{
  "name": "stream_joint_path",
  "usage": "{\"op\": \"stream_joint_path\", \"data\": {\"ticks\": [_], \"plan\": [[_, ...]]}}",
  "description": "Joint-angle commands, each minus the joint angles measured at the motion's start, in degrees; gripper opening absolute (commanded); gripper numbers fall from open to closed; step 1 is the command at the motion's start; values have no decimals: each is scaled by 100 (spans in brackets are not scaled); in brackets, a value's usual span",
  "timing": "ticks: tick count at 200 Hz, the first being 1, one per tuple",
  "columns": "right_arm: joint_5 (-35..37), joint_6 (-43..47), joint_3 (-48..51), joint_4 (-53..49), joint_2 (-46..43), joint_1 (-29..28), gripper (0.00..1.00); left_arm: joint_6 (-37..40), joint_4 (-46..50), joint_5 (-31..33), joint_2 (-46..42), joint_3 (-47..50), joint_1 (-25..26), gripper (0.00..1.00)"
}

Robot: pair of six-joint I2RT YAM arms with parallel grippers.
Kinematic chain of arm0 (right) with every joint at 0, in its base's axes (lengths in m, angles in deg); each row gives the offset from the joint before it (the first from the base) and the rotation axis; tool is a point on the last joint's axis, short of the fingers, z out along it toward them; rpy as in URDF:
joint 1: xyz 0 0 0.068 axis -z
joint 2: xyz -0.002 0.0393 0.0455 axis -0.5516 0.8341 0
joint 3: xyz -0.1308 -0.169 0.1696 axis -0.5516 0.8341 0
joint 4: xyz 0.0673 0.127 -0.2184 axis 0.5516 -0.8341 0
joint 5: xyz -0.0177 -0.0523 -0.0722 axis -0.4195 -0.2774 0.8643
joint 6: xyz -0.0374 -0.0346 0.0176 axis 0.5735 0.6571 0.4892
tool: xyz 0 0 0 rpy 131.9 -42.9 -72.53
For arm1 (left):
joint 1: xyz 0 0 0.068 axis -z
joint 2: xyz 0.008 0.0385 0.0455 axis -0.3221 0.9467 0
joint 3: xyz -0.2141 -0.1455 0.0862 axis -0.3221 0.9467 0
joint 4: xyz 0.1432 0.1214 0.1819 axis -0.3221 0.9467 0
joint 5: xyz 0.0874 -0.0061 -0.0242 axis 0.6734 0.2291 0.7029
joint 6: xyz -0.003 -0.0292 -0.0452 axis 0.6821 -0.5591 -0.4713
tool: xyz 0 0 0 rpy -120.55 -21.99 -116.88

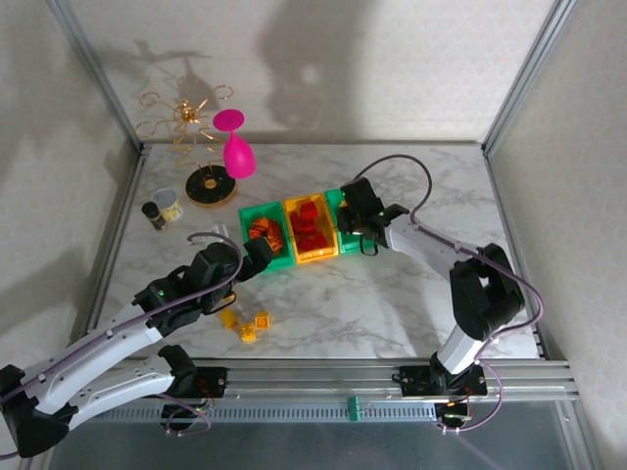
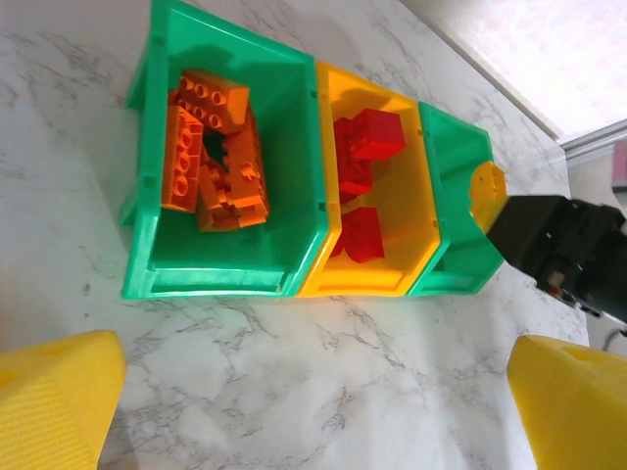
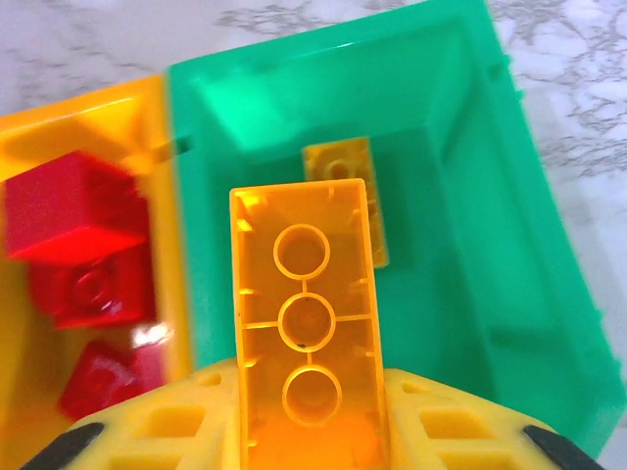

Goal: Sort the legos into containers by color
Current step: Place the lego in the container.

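From above, the right end effector (image 1: 358,223) hangs over the right green bin (image 1: 334,208), last in a row with the yellow-orange bin (image 1: 313,258) and the left green bin (image 1: 253,211). The left end effector (image 1: 261,255) sits just beside that row, and loose yellow bricks (image 1: 246,323) lie on the bench (image 1: 392,304).

On the left wrist camera, its fingers (image 2: 59,401) stand wide apart, empty. Orange bricks (image 2: 211,157) fill the left green bin, red bricks (image 2: 362,176) the middle one.

On the right wrist camera, the end effector is clamped on a yellow brick (image 3: 309,313) above the green bin, where another yellow brick (image 3: 353,191) lies. The held brick hangs toward the wall shared with the reds, so a skewed release could bounce it across
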Motion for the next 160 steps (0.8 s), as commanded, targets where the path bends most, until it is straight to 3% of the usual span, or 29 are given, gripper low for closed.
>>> {"op": "stream_joint_path", "data": {"ticks": [1,41,94,160], "plan": [[9,145,-441,42,426,238,32,163,-281,-158,84,20,-47,100],[75,302,-1089,-115,982,331,40,192,-302,-60,112,71,-59,100],[192,407,-706,-99,434,249,54,265,-302,11,204,-61,-76,100],[504,190,-25,-296,-542,-830,61,220,-28,220,10,-97,-154,100]]}}
